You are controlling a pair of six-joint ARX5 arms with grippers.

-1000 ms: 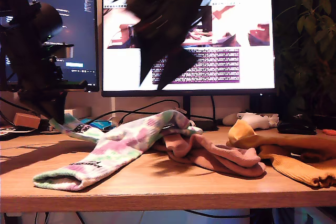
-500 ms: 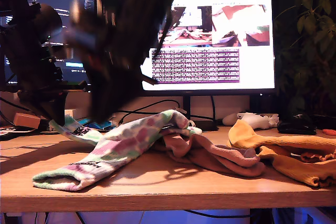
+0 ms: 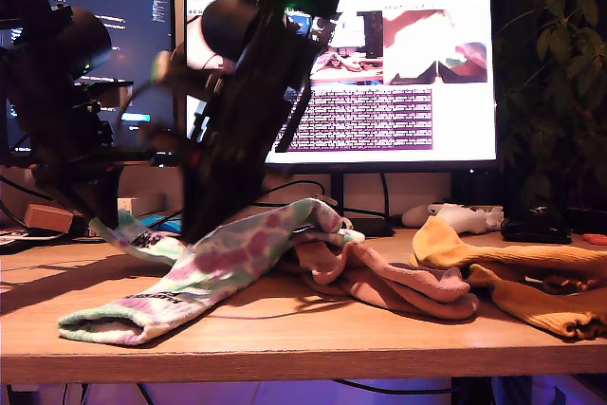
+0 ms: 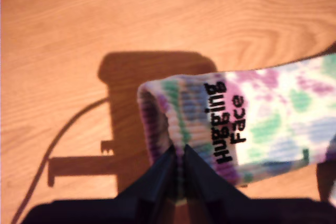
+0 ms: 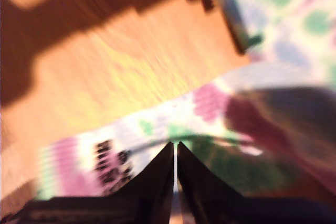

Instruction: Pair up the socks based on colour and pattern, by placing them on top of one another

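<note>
My first gripper (image 4: 177, 153) is shut on the ribbed cuff of a tie-dye sock (image 4: 247, 124) with black lettering. In the exterior view that gripper (image 3: 106, 219) stands at the left, and the held sock (image 3: 142, 237) trails onto the table. The other tie-dye sock (image 3: 213, 267) lies across the front. My second gripper (image 3: 204, 228) hangs low over it, blurred. In its wrist view that gripper (image 5: 174, 148) is shut, just above the sock (image 5: 220, 103), with nothing seen between the fingers. Two pink-brown socks (image 3: 398, 284) lie bunched mid-table. The mustard socks (image 3: 517, 277) lie at the exterior view's right.
Two lit monitors (image 3: 379, 73) stand behind the table, with black cables (image 3: 266, 198) running under them. A white object (image 3: 455, 217), a dark device (image 3: 536, 227) and a plant (image 3: 560, 64) are at the back on the exterior view's right. The table's front edge (image 3: 303, 362) is close to the socks.
My second arm has swung down from in front of the monitor toward the exterior view's left and now hangs over the front tie-dye sock. The first arm and all socks have stayed put.
</note>
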